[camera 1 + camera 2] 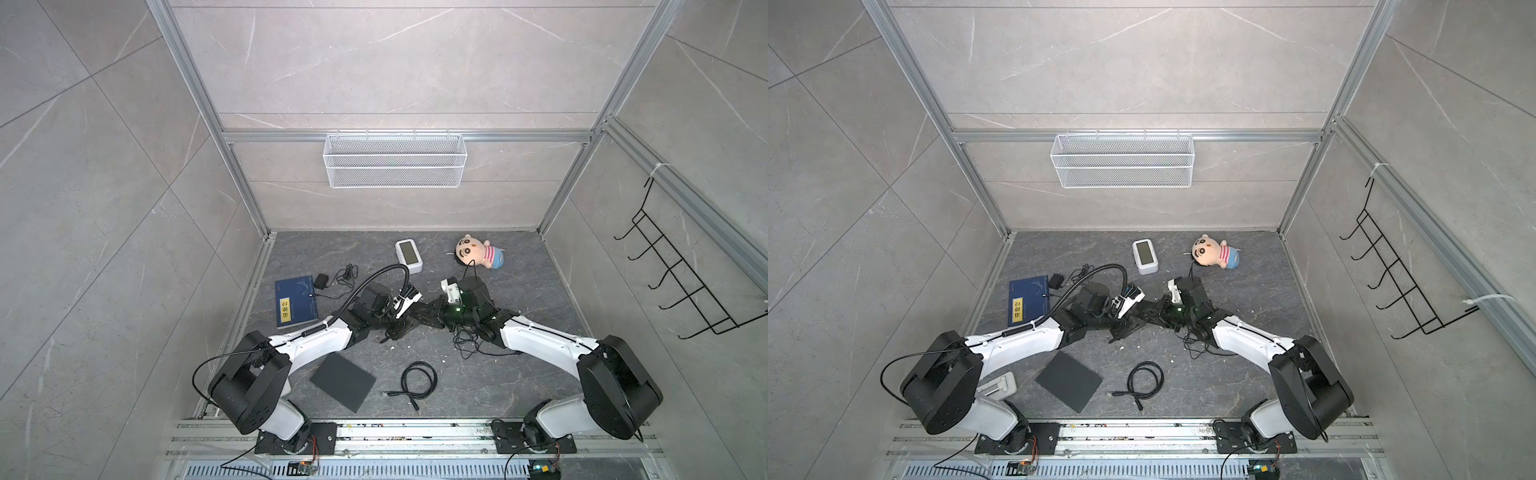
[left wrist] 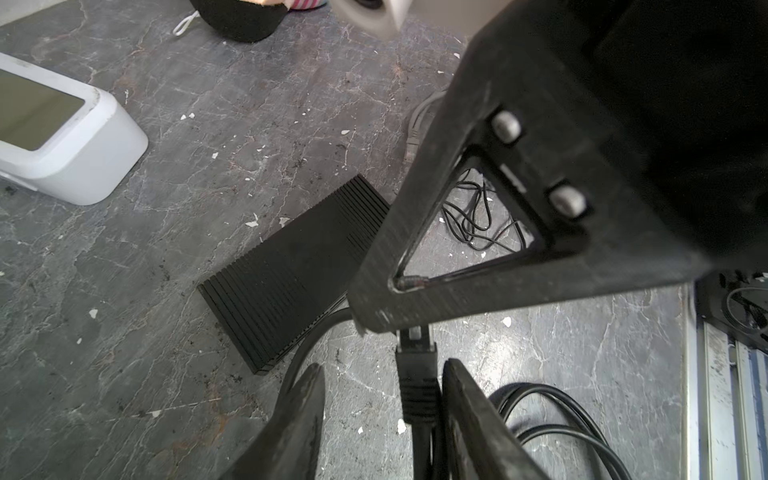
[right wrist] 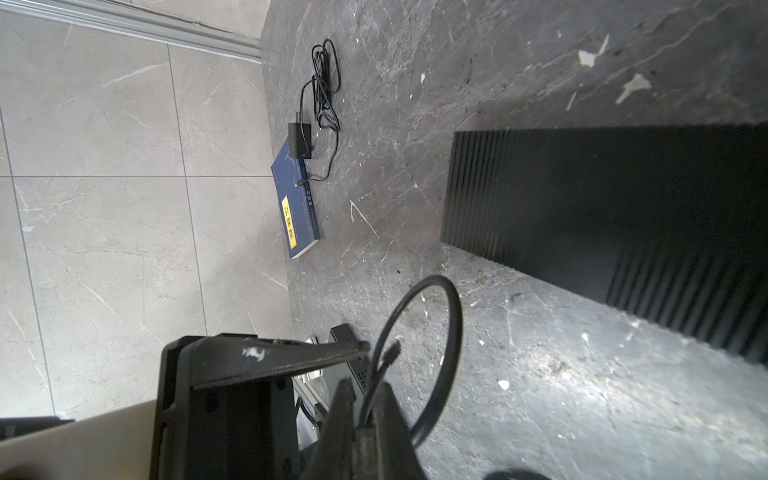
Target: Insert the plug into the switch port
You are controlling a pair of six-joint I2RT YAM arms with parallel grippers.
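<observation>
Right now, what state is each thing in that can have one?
left tool: open, astride the plug.
right tool: shut on the network cable.
plug: not inserted.
switch: lying flat, ports hidden.
white display: screen blank.
spare cable: coiled, ends free.

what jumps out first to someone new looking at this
The left tool and right tool meet mid-table by a black ribbed switch, the left one open around an ethernet plug. Farther back on the right of the dark table lies a bright plush doll.
</observation>
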